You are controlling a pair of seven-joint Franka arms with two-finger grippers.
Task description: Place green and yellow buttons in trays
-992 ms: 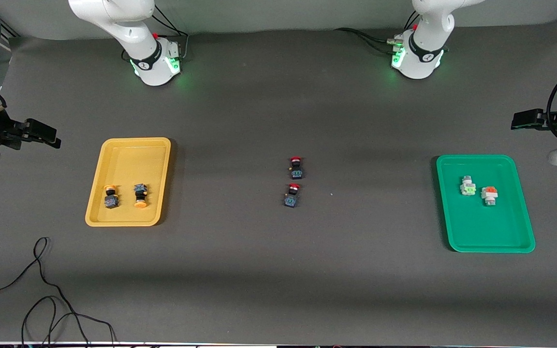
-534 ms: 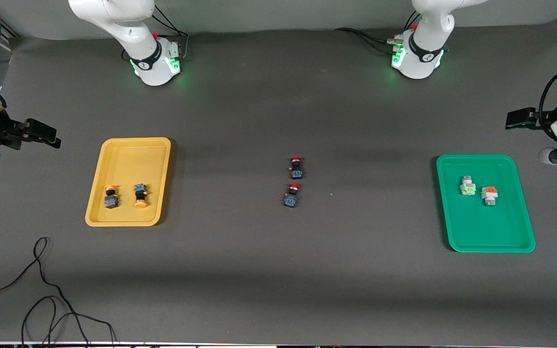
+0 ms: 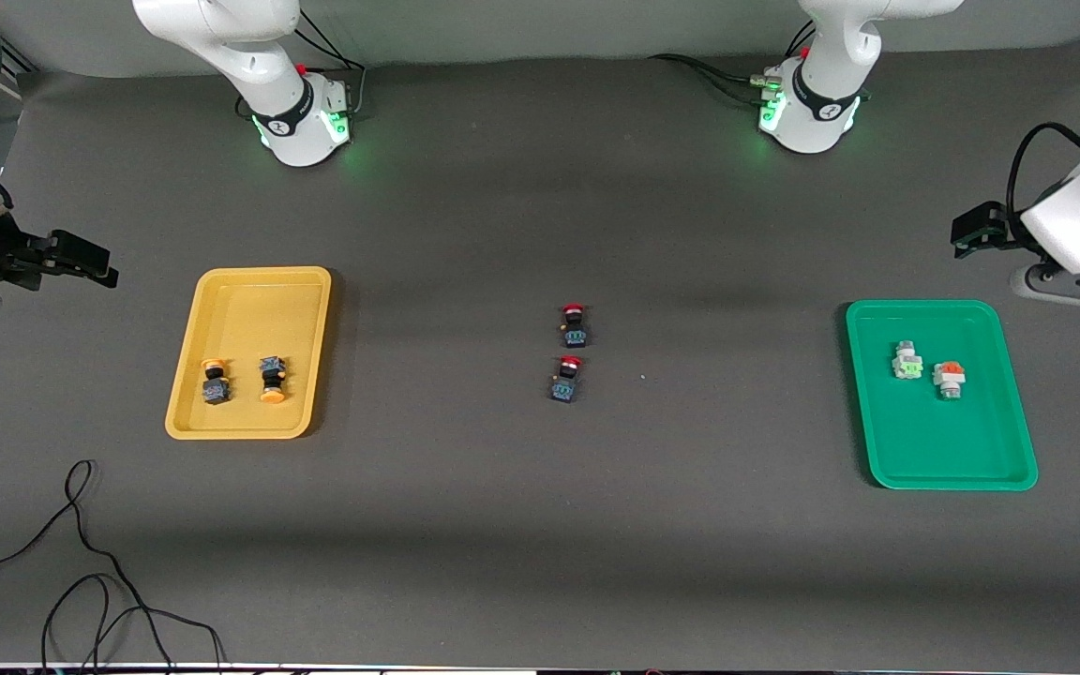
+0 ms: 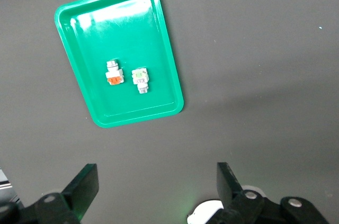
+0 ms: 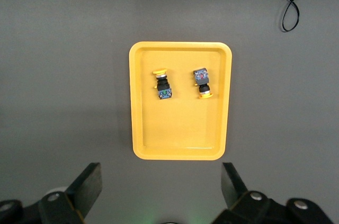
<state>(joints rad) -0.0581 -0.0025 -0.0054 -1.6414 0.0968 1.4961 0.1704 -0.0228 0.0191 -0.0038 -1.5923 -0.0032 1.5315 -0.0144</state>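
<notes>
From the front, the yellow tray lies toward the right arm's end of the surface, holding two dark-bodied yellow-capped buttons side by side. The green tray lies toward the left arm's end with two pale buttons, one marked green, one orange. Two red-capped switches lie midway between the trays. Both arms are cut off at the frame edges.

In the left wrist view, the left pincer hangs wide open and empty above the surface beside the green tray; only its fingertips show.

In the right wrist view, the right pincer gapes empty near the yellow tray.
</notes>
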